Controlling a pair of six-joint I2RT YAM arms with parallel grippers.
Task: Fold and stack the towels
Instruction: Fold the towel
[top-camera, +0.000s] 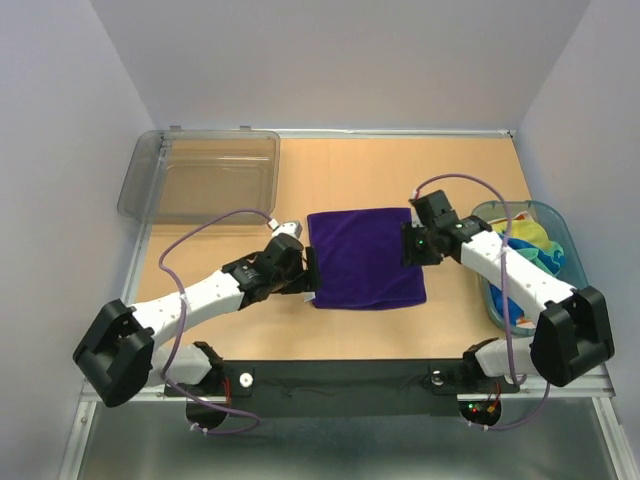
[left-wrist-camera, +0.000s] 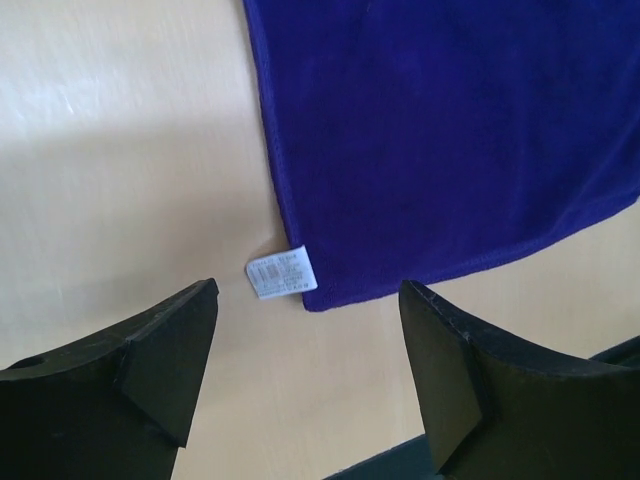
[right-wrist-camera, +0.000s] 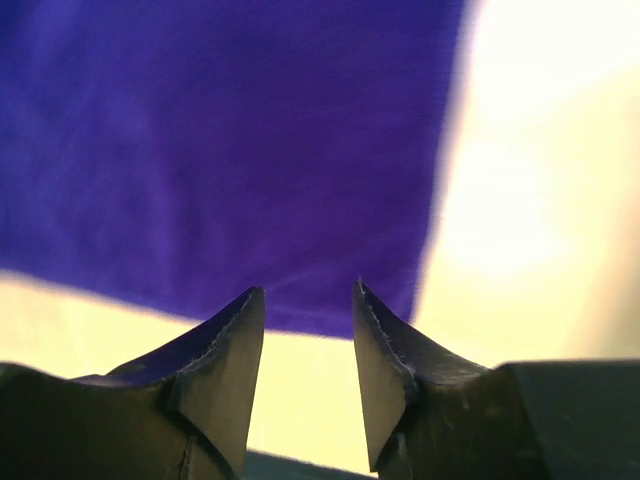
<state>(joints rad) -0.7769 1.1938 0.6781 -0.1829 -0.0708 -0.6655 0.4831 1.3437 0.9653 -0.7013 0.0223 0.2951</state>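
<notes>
A purple towel (top-camera: 365, 258) lies flat in a folded rectangle at the table's middle. It shows again in the left wrist view (left-wrist-camera: 450, 130), where a white label (left-wrist-camera: 281, 273) sticks out at its corner, and in the right wrist view (right-wrist-camera: 220, 150). My left gripper (top-camera: 310, 270) (left-wrist-camera: 308, 290) stands wide open just off the towel's left edge, with the towel's labelled corner showing between its fingers. At the right edge my right gripper (top-camera: 405, 245) (right-wrist-camera: 308, 290) has its jaws apart, holding nothing. More towels (top-camera: 530, 245), blue, mint and yellowish, are bunched in the teal basket.
The teal oval basket (top-camera: 490, 290) sits at the right edge of the table, beside my right arm. A clear grey plastic bin (top-camera: 200, 175) stands at the back left. A black strip runs along the near edge.
</notes>
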